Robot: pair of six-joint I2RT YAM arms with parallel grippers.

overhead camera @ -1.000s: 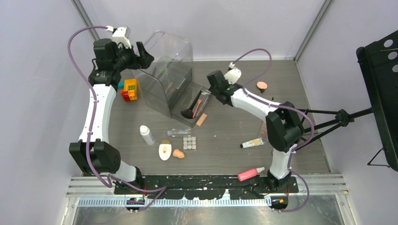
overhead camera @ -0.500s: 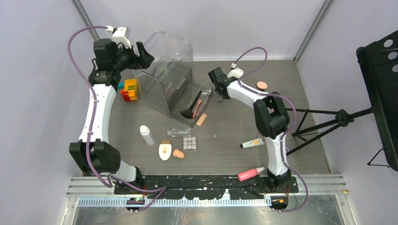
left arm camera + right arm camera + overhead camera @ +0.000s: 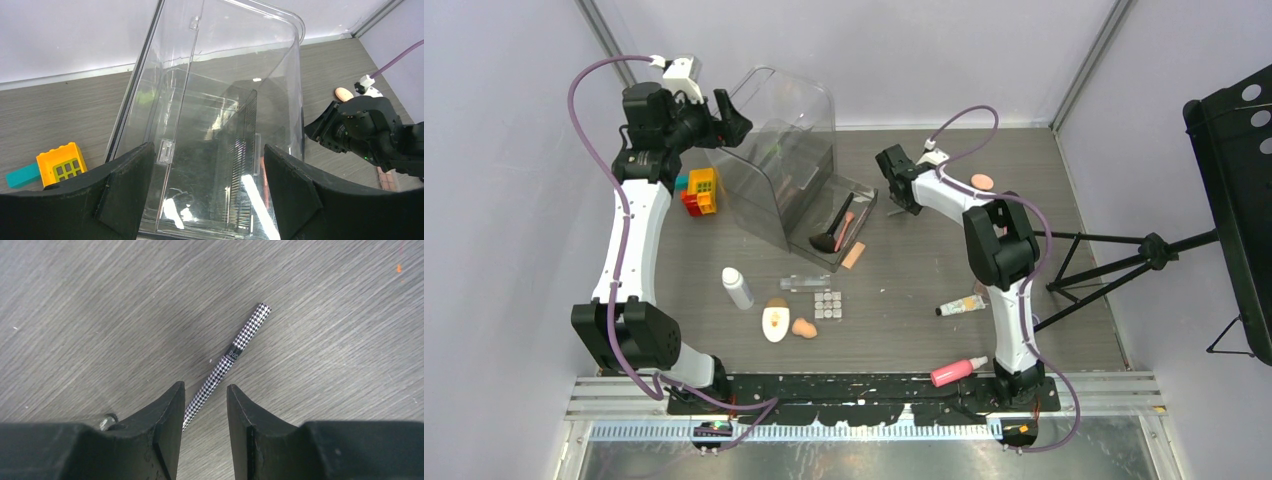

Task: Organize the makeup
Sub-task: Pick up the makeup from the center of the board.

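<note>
My right gripper points down at the table, open, its jaws a narrow gap apart. A thin black-and-white houndstooth makeup pencil lies flat on the table and runs in under that gap, beside the left fingertip. My left gripper hangs wide open at the clear case's upper left edge. A black brush lies in the pulled-out drawer. On the table lie a white bottle, clear bottle, palette, white compact, peach sponge, cream tube and pink bottle.
Colourful toy bricks sit left of the case. A second peach sponge lies behind the right arm. A peach stick rests by the drawer's front corner. A black tripod and stand crowd the right side.
The right arm has come down, and its gripper has shifted slightly right and turned down at the table. The left arm has not moved.
</note>
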